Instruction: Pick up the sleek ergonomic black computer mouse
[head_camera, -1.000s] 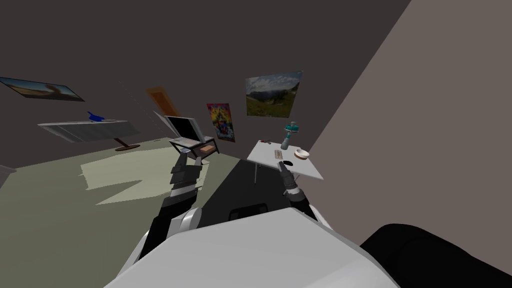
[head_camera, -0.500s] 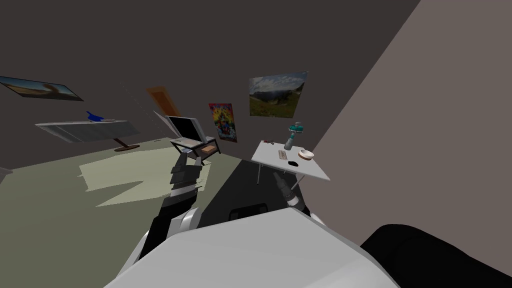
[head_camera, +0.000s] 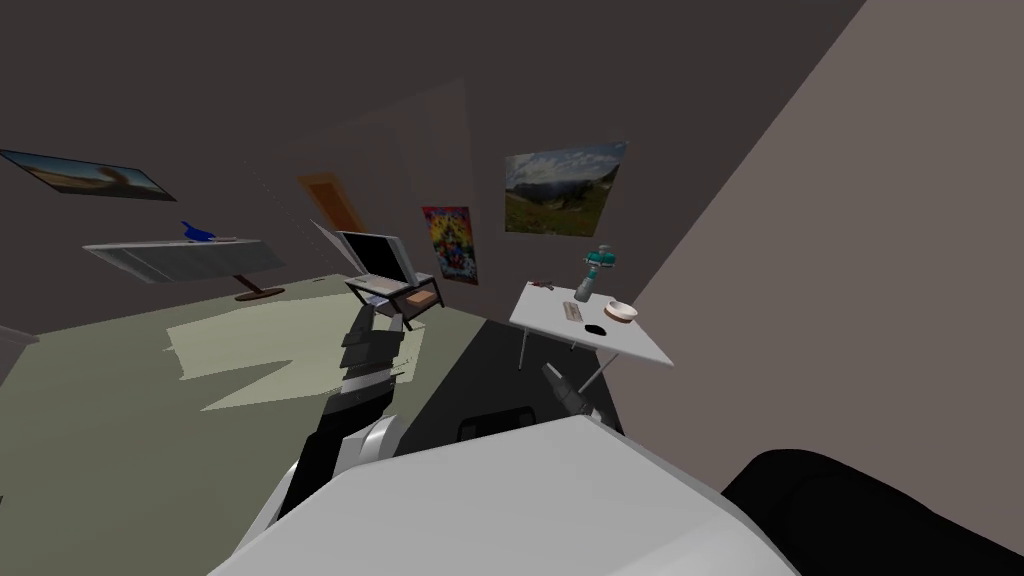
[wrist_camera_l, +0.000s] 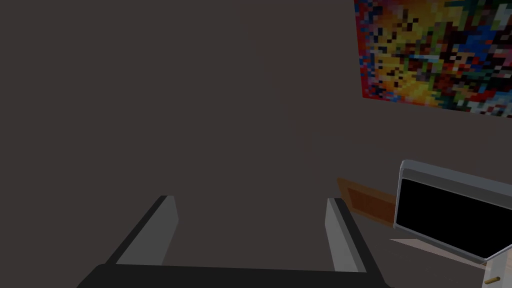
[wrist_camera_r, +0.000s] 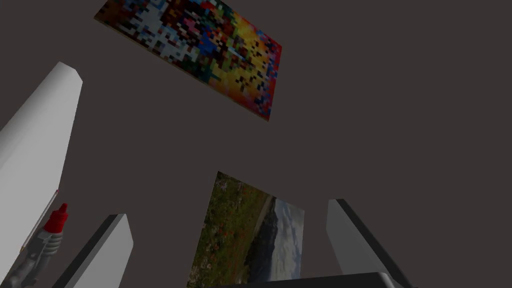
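Mouse (head_camera: 596, 329) lies on the bench (head_camera: 630, 343), ahead of the right gripper (head_camera: 552, 373), the nearer arm, and well apart from it. Right fingers (wrist_camera_r: 350, 240) are wide and empty. Left gripper (wrist_camera_l: 250, 199) is likewise wide and empty. Mouse axis is unreadable.

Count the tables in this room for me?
3: a white table by the right wall, a dark desk holding a screen in the middle, and a grey pedestal table at the far left. More may be hidden.
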